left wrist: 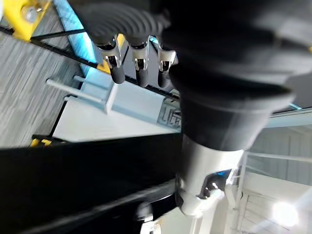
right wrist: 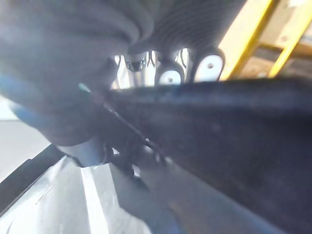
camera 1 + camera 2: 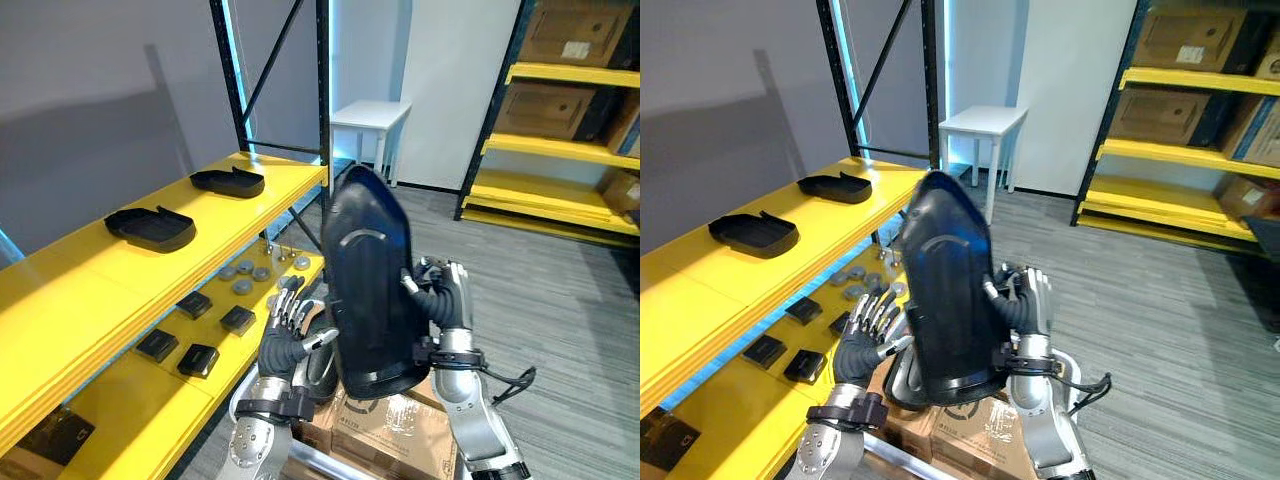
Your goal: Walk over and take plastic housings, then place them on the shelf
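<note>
I hold a large black plastic housing [image 3: 365, 290] upright in front of me, between both hands. My left hand [image 3: 285, 335] rests against its left edge with straight, spread fingers [image 1: 139, 63] and the thumb touching the shell. My right hand [image 3: 448, 300] grips the right edge, thumb on the front face and fingers behind it; the housing [image 2: 234, 126] runs across the right wrist view. Two more black housings [image 3: 150, 228] [image 3: 228, 181] lie flat on the yellow shelf [image 3: 90, 290] to my left.
The lower yellow shelf level carries small black blocks [image 3: 198, 358] and grey discs [image 3: 243, 277]. A cardboard box [image 3: 390, 425] stands below the held housing. Black rack posts [image 3: 323, 90], a white side table [image 3: 370, 115] and yellow racks with cartons [image 3: 560, 110] stand beyond.
</note>
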`<state>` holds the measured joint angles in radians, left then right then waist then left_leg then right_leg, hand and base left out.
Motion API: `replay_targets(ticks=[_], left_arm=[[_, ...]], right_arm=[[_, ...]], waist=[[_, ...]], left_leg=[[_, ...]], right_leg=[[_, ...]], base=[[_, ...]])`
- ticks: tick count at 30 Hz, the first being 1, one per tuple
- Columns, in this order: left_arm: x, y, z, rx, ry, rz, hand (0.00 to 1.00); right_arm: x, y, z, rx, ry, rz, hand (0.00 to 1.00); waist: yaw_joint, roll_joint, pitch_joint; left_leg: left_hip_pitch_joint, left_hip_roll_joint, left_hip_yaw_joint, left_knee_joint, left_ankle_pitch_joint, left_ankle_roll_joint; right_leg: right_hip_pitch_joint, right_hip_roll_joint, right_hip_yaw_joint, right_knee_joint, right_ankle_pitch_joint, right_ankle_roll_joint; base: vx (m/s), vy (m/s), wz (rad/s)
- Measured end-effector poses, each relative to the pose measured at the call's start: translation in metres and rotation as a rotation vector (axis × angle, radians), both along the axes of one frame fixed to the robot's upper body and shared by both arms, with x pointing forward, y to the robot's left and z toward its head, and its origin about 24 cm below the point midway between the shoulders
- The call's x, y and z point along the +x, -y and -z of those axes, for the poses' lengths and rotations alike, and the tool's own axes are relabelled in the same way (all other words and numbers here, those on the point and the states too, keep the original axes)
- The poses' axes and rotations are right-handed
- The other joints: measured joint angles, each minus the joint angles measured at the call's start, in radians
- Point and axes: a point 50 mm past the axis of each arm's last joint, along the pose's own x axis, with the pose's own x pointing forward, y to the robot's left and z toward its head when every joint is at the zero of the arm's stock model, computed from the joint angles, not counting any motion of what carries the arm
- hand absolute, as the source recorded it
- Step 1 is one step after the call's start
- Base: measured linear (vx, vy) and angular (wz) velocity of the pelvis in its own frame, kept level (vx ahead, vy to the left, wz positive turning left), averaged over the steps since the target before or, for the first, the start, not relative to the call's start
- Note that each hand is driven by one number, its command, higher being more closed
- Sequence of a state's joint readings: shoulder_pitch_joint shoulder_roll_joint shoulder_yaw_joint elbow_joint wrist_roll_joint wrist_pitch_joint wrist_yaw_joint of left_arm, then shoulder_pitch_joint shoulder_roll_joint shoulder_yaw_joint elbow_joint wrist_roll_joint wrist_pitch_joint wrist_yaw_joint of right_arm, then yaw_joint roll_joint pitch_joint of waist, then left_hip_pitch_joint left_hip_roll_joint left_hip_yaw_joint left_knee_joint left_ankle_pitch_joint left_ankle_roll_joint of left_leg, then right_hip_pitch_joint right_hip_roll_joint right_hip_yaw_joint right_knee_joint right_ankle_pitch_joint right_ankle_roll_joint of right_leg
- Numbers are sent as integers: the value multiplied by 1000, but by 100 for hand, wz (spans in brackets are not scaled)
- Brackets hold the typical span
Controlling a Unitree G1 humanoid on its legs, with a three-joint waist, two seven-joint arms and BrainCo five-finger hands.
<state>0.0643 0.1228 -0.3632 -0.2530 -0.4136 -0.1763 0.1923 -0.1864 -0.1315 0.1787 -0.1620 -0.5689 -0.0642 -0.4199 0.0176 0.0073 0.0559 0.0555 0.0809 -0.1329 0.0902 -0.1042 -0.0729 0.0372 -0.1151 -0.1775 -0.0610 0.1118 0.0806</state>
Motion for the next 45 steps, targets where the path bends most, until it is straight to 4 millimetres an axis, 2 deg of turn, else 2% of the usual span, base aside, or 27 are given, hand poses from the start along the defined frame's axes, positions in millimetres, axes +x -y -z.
replay_targets(ticks=[5, 6, 13, 17, 18, 19, 20, 22, 23, 25, 26, 27, 28, 29, 30, 31, 32, 33, 35, 36, 38, 39, 41, 42, 43, 44, 45], left_arm=[[8, 3, 7, -80, -65, 41, 0], [11, 3, 8, -108, -81, 47, 100], [19, -4, 9, -234, -126, 51, 100], [21, -11, 13, -316, -156, 40, 100], [22, -21, 20, -353, -205, 60, 100], [22, -23, 21, -357, -211, 64, 100], [22, -23, 21, -365, -214, 66, 100], [22, -23, 21, -360, -218, 77, 100], [22, -22, 22, -360, -221, 83, 100], [20, -17, 24, -369, -241, 110, 100], [19, -14, 26, -373, -258, 124, 100], [19, -13, 27, -378, -266, 128, 100], [19, -13, 28, -376, -272, 129, 100], [19, -13, 28, -376, -273, 128, 100], [18, -13, 28, -376, -273, 127, 100], [19, -14, 28, -373, -272, 125, 100], [19, -18, 28, -359, -268, 122, 100], [19, -21, 26, -346, -256, 124, 100], [18, -27, 25, -336, -246, 115, 100], [14, -32, 24, -336, -235, 106, 100], [12, -36, 22, -339, -226, 90, 100], [13, -39, 21, -326, -216, 82, 100], [11, -40, 24, -324, -223, 77, 100], [11, -42, 23, -320, -219, 74, 100], [12, -46, 22, -309, -204, 65, 100], [13, -50, 20, -294, -185, 52, 100], [13, -51, 19, -290, -182, 50, 100]], right_arm=[[0, -5, -1, 13, 2, -16, 100], [0, -5, -1, 17, 1, -18, 100], [0, -16, -2, 74, 0, -68, 100], [4, -28, 2, 141, -36, -128, 100], [8, -35, 10, 170, -96, -186, 100], [10, -35, 10, 163, -101, -195, 100], [10, -35, 10, 157, -101, -203, 100], [10, -32, 11, 141, -106, -205, 100], [10, -30, 11, 132, -106, -203, 100], [11, -23, 13, 118, -121, -208, 100], [11, -18, 14, 104, -132, -208, 100], [11, -17, 15, 103, -138, -209, 100], [12, -17, 16, 102, -143, -208, 100], [12, -18, 16, 104, -146, -211, 100], [12, -18, 15, 103, -144, -216, 100], [12, -19, 16, 106, -146, -218, 100], [12, -22, 16, 115, -150, -227, 100], [12, -23, 15, 117, -148, -232, 100], [12, -27, 16, 134, -159, -258, 100], [12, -32, 14, 133, -157, -277, 0], [12, -37, 12, 144, -159, -305, 0], [12, -38, 12, 156, -167, -313, 0], [12, -40, 13, 157, -177, -329, 0], [12, -41, 13, 168, -180, -336, 0], [12, -44, 12, 197, -189, -355, 0], [14, -48, 10, 202, -187, -368, 0], [15, -49, 10, 201, -187, -374, 0]], waist=[[-3, -4, -16], [-3, -5, -17], [-1, -5, -38], [6, -4, -40], [42, -2, -36], [58, -1, -36], [64, 0, -35], [60, 4, -35], [50, 7, -35], [23, 8, -39], [21, 17, -43], [22, 20, -45], [20, 28, -49], [30, 40, -54], [45, 60, -60], [56, 66, -64], [58, 54, -65], [57, 35, -63], [57, 16, -64], [58, 4, -64], [65, -5, -60], [71, -14, -53], [73, -19, -46], [74, -27, -40], [75, -41, -31], [72, -45, -20], [66, -42, -17]], left_leg=[[2, 0, 5, -5, 0, 1], [2, 0, 5, -5, 0, 1], [-16, -1, -6, 2, 1, 0], [-82, -7, -103, 35, 11, -14], [-113, -8, -252, 27, 47, -46], [-120, -4, -276, 16, 55, -51], [-125, -2, -287, 10, 59, -56], [-135, 1, -286, -13, 70, -52], [-143, 9, -262, -26, 69, -42], [-189, 92, 40, -46, 106, 47], [-210, 155, 255, -41, 124, 73], [-210, 182, 360, -43, 124, 72], [-202, 211, 513, -53, 130, 76], [-192, 214, 578, -68, 178, 62], [-183, 211, 570, -86, 256, 43], [-174, 210, 567, -94, 290, 0], [-161, 183, 572, -104, 290, -23], [-158, 154, 572, -105, 287, -24], [-155, 123, 571, -102, 281, -17], [-154, 105, 570, -97, 270, -7], [-154, 84, 563, -86, 238, -11], [-150, 64, 546, -77, 220, -19], [-145, 37, 494, -64, 196, -9], [-137, 28, 479, -64, 190, -8], [-131, 15, 445, -56, 179, -3], [-123, 5, 406, -54, 170, 11], [-118, 2, 384, -59, 170, 14]], right_leg=[[-2, 0, 3, -2, 1, 0], [-2, 0, 3, -3, 1, 0], [-2, 0, -8, -19, 10, -4], [2, 2, -97, -20, 9, -6], [41, 16, -237, -18, -21, -23], [44, 22, -257, -17, -30, -30], [45, 25, -269, -17, -41, -20], [50, 27, -282, -16, -44, -21], [52, 25, -294, -15, -46, -22], [49, 12, -368, -14, -46, -30], [48, 5, -416, -10, -50, -28], [48, -2, -437, -7, -52, -25], [46, -18, -471, 8, -53, -15], [42, -34, -484, 24, -59, -6], [38, -38, -482, 40, -65, 3], [37, -43, -472, 51, -71, 12], [35, -77, -470, 80, -82, 28], [32, -114, -472, 107, -93, 43], [34, -150, -471, 124, -97, 49], [37, -170, -473, 132, -99, 52], [38, -210, -493, 183, -122, 74], [37, -250, -512, 254, -149, 72], [19, -327, -508, 431, -154, 64], [8, -348, -485, 487, -150, 40], [-22, -369, -397, 587, -116, -13], [-78, -362, -255, 684, -37, -69], [-104, -349, -184, 725, 14, -61]], base=[[-4, 3, -1], [0, 0, 0], [-5, 2, 6], [-81, -71, 90], [-163, -218, 203], [-168, -219, 180], [-101, -91, 53], [-74, -53, 42], [-47, -50, 70], [-38, -73, 113], [-12, -55, 107], [49, -7, 109], [126, 62, 79], [164, 128, 60], [130, 148, 11], [136, 194, -5], [154, 215, 7], [166, 212, 18], [127, 148, 18], [121, 130, 22], [120, 127, 34], [108, 136, 54], [56, 117, 75], [27, 149, 84], [41, 241, 85], [33, 207, 90], [62, 159, 111]])
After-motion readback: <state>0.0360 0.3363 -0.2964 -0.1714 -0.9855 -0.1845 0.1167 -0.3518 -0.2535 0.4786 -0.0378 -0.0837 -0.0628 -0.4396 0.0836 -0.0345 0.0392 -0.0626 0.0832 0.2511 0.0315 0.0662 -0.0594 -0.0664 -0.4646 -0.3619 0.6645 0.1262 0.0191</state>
